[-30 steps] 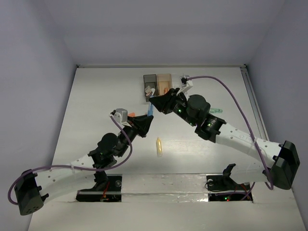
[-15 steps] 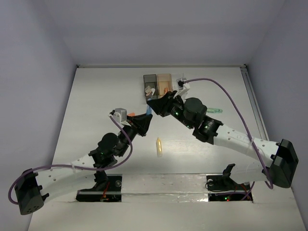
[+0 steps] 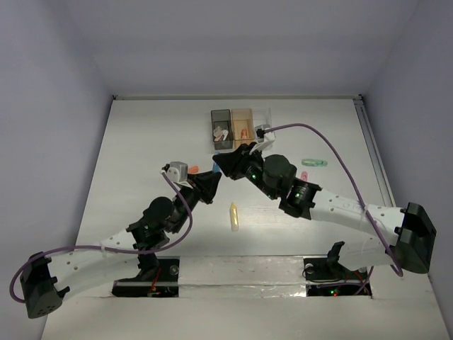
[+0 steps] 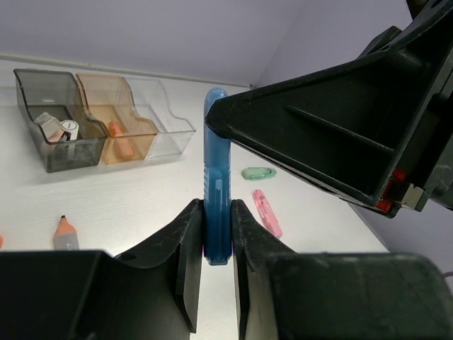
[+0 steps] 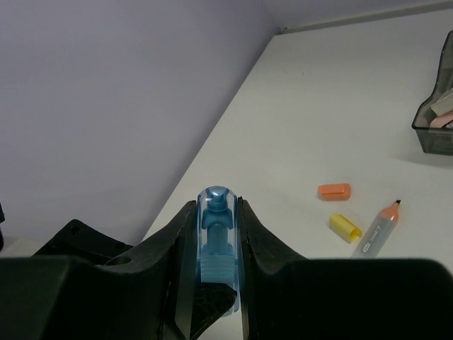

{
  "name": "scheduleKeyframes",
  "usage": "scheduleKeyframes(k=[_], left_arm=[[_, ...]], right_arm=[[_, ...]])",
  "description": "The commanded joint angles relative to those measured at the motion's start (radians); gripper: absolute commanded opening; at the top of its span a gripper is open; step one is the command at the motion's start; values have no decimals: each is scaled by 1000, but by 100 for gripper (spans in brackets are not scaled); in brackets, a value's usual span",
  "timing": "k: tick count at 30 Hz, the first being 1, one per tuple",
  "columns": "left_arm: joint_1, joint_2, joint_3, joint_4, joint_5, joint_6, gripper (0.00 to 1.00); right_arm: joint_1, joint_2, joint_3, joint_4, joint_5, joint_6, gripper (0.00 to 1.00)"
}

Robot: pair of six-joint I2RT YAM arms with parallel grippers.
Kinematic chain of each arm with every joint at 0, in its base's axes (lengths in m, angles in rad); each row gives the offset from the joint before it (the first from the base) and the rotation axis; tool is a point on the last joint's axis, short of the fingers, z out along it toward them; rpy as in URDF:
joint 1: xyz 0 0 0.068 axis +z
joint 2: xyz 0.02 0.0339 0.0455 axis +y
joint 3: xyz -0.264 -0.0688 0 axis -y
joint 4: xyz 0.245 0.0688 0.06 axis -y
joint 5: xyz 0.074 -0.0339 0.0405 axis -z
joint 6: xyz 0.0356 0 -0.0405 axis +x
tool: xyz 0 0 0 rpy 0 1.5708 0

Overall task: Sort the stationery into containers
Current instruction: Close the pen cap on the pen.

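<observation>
A blue marker stands upright between both grippers. My left gripper is shut on its lower body. My right gripper is shut on its clear-capped upper end. In the top view the two grippers meet tip to tip, left and right, just in front of the bins, and the marker is mostly hidden there. The dark grey bin, orange bin and clear bin stand in a row. The grey bin holds erasers and the orange bin holds an orange item.
A yellow marker lies mid-table. A mint marker and a pink marker lie to the right. An orange cap, a yellow cap and an uncapped orange-tipped marker lie left of the bins.
My right gripper has moved left and nearer, and down, still holding the top end of the blue marker. My left gripper has kept its hold, almost still.
</observation>
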Motion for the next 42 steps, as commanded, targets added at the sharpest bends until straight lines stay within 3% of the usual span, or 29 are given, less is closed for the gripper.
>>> scheduleKeyframes(k=[1,10,22,28,30,35,38,39,42], left_arm=[[17,-34,104,128,-80,64,0],[27,-32,159,115,-71,130,0],[75,25,244,131,-23,165,0],[87,15,236,114,24,124,0],[87,15,215,99,52,89,0],[87,-9,147,11,115,-16,0],[87,-60,81,-45,136,-76,12],[87,-77,49,-55,139,-82,23],[87,-146,-1,-96,130,-89,41]], right_arm=[[69,7,-53,-115,-68,-17,0],[88,33,-122,-145,-105,17,0],[195,160,-255,-13,-161,167,0],[206,144,-263,-14,-88,181,0],[180,116,-228,-48,-7,157,0],[63,142,-144,-10,4,117,0],[-35,189,-61,4,-25,91,0],[-56,202,-14,9,-25,72,0],[-151,260,71,0,-26,26,0]])
